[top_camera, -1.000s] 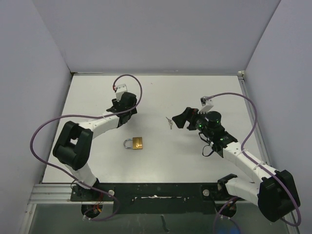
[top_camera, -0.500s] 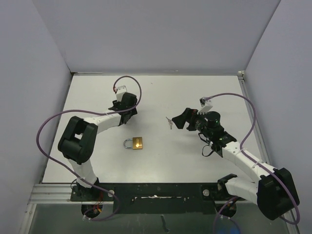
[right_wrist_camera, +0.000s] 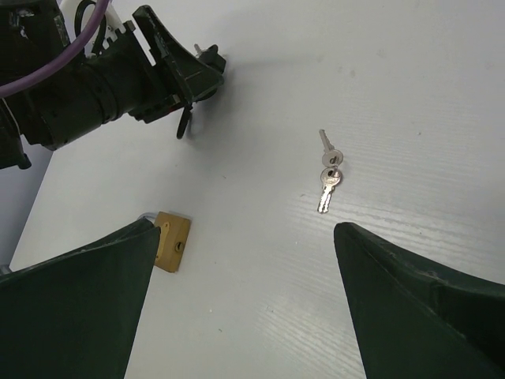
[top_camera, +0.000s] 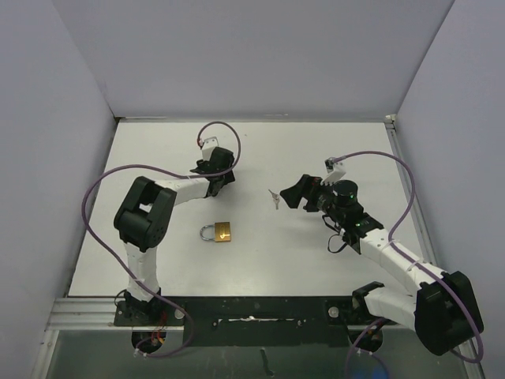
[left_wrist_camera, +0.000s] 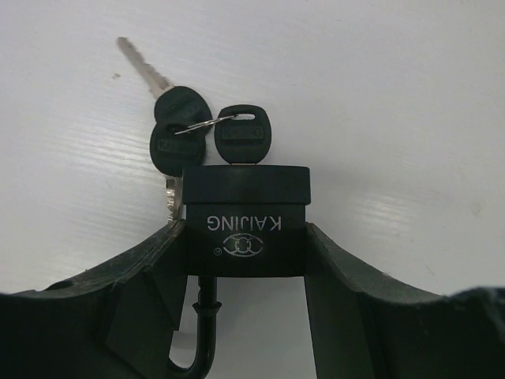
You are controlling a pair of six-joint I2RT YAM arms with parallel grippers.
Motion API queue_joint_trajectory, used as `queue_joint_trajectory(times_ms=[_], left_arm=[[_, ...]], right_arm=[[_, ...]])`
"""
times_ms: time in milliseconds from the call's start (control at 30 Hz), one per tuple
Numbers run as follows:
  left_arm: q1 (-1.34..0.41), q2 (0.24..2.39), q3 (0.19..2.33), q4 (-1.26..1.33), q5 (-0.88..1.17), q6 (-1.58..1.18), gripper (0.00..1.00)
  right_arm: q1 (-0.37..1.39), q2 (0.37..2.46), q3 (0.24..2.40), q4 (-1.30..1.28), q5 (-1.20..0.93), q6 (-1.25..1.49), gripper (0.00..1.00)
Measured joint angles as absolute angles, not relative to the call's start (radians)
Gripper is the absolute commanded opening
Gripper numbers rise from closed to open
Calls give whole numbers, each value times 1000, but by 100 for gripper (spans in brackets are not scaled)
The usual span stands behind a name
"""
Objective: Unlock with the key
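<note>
White table (top_camera: pixel 316 150), 2 padlocks (top_camera: pixel 225 233), black 1 (left_wrist_camera: pixel 246 221) tight in left jaws; right jaws wide.

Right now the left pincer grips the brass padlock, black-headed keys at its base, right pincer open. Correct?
No: the left pincer grips a black padlock, per the left wrist view; the brass padlock lies loose on the table. The black-headed keys at its base and the open right pincer stand.
</note>
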State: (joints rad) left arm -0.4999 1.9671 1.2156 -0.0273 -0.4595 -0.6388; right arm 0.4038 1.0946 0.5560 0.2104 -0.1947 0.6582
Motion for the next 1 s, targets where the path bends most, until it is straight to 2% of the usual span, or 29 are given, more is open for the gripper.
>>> queue_joint_trajectory(times_ms=[600,800,1000], left_arm=[[-629,2134,1400,-3,-443,-727,2],[-631,2139,1403,15,-417,-728,35],[-629,2140,1396,49,-378,-725,57]], right_arm=[[385,1092,541,215,-206,662,98],[385,1090,540,215,-210,662,98],[385,1090,539,215,-214,662,98]])
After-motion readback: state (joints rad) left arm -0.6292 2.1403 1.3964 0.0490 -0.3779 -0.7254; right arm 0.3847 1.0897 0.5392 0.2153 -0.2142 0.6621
